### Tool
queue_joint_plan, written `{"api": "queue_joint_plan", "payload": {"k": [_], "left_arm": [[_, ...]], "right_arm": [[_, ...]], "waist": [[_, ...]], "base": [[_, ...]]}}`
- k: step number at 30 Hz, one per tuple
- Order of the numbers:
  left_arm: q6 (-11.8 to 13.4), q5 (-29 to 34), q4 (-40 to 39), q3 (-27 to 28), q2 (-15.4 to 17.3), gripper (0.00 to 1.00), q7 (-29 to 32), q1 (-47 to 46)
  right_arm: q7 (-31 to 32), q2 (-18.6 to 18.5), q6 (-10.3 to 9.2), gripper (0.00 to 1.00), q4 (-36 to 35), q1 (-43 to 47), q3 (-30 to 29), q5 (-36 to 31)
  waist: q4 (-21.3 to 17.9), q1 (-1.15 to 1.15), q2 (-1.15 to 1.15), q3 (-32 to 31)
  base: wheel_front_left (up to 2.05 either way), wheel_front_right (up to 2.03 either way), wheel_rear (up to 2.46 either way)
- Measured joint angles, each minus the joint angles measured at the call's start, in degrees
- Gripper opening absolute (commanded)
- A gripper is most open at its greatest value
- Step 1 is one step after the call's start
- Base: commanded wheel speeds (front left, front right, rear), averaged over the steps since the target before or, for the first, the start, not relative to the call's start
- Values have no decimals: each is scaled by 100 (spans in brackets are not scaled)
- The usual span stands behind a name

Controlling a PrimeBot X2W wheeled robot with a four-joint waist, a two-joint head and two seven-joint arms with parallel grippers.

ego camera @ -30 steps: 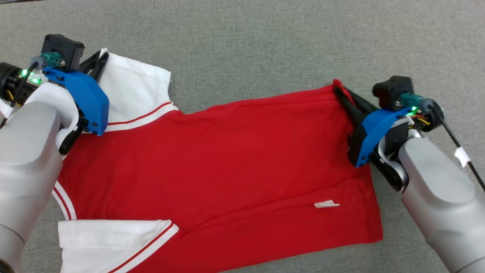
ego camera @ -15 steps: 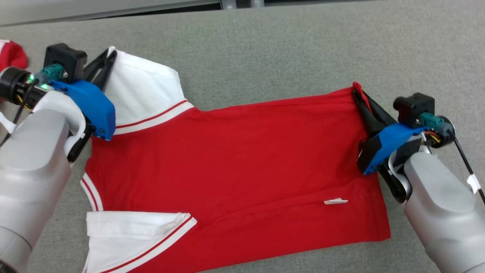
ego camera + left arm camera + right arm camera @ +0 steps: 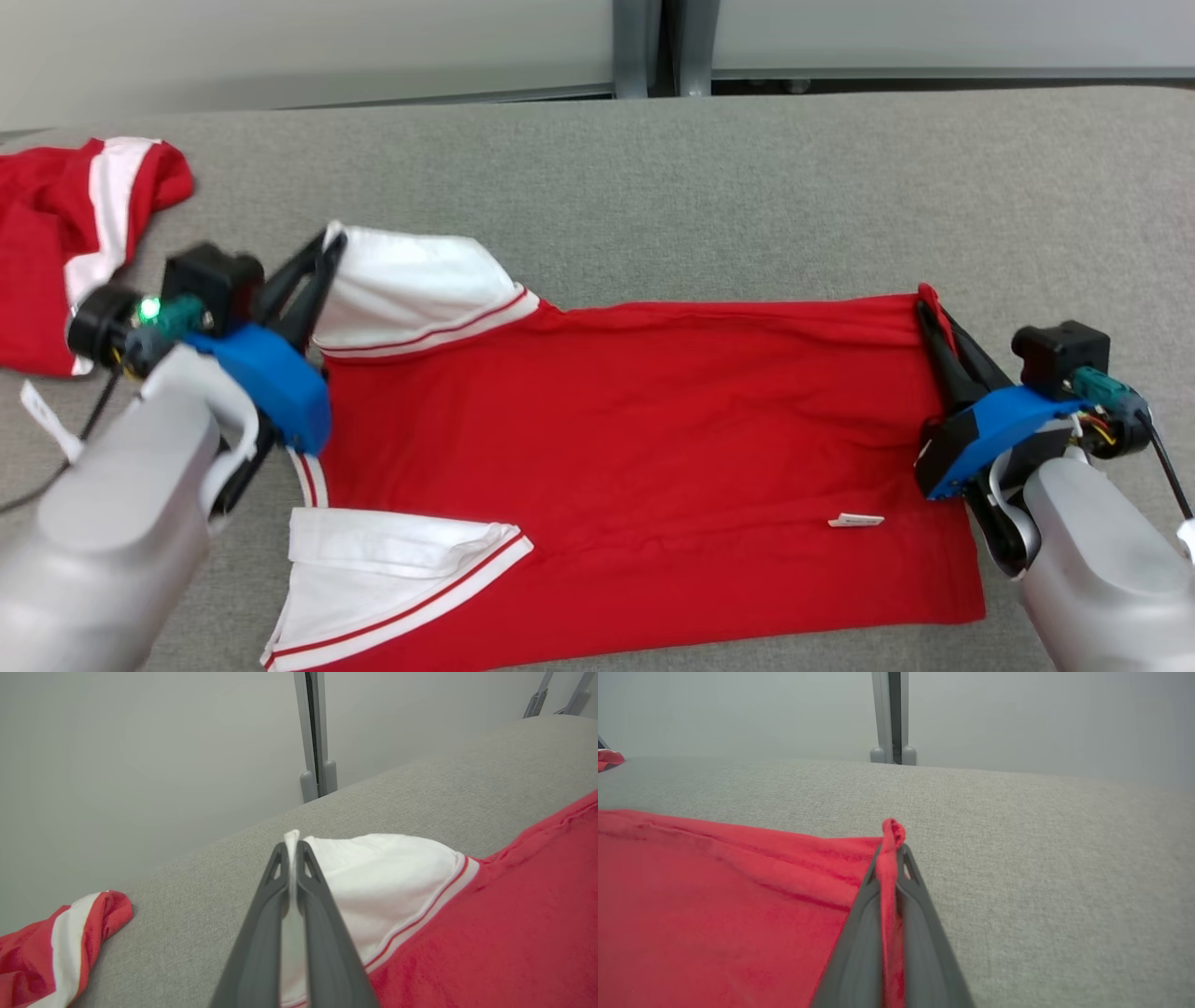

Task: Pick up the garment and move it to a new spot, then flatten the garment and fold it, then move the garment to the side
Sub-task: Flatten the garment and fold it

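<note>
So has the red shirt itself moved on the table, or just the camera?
Yes, probably toward the robot. The camera shifted too, but the shirt had its white sleeve level with the crumpled garment; now it lies nearer.

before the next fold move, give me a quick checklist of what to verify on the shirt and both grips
1. left gripper fingers shut on the far white sleeve edge: ok
2. right gripper fingers shut on the far hem corner of the shirt: ok
3. Shirt body flat on the table: ok, light creases near the far edge
4. near white sleeve flat: not ok, partly folded over itself
5. second red garment apart from the shirt: ok
6. Enough cloth pinched to hold through a lift: cannot tell
</note>
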Motion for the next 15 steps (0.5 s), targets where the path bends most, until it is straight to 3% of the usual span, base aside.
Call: {"api": "queue_joint_plan", "payload": {"k": [7, 15], "left_arm": [[543, -8, -1372, 244, 407, 0, 0, 1271], [966, -167, -2243, 255, 656, 0, 1, 2213]], "right_arm": [[-5, 55, 0, 0, -526, 615, -514, -213], [-11, 125, -1, 0, -809, 1168, -818, -322]], "waist": [[137, 0, 0, -230], [227, 0, 0, -416]], "base": [[0, 0, 0], [0, 0, 0]]}}
